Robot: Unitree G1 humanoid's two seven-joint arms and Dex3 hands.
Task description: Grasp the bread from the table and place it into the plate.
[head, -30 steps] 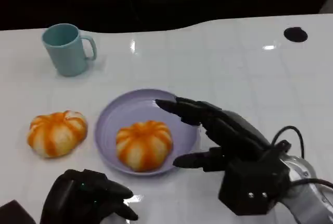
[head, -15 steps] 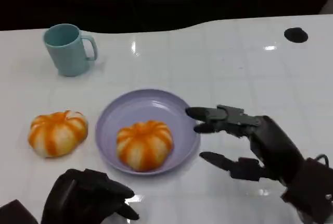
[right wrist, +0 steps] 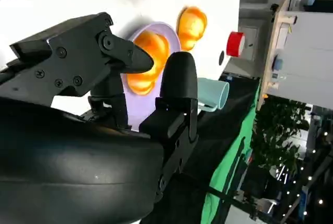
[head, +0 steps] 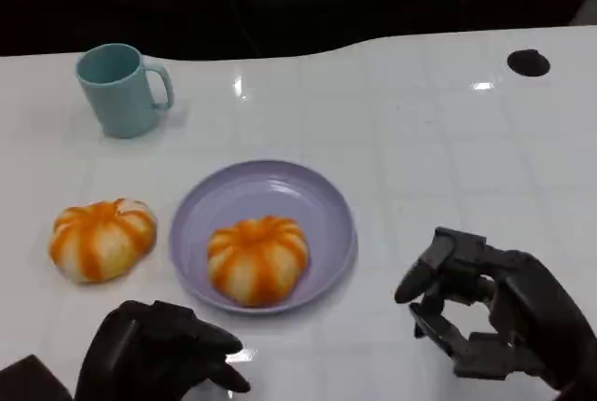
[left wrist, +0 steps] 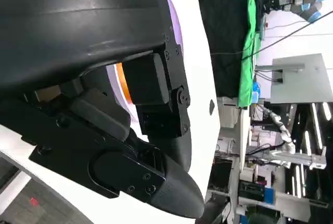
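Observation:
A lavender plate (head: 322, 205) lies near the middle of the table with an orange-striped bread (head: 257, 259) in its front half. A second, similar bread (head: 103, 239) sits on the table to the plate's left. My right hand (head: 494, 312) hovers to the right of the plate, well apart from it, fingers bent and holding nothing. My left hand (head: 159, 356) rests low at the front, below the loose bread, also holding nothing. The right wrist view shows the plate (right wrist: 140, 112), the bread in it (right wrist: 156, 49) and the loose bread (right wrist: 191, 23) beyond my fingers.
A teal mug (head: 121, 89) stands at the back left, well behind the loose bread. A small black disc (head: 528, 62) lies at the far right. The table's far edge curves along the dark background.
My right hand has drawn back from over the plate's right rim toward the front right, and its fingers have bent inward. The bread stays in the plate. The left hand has not moved.

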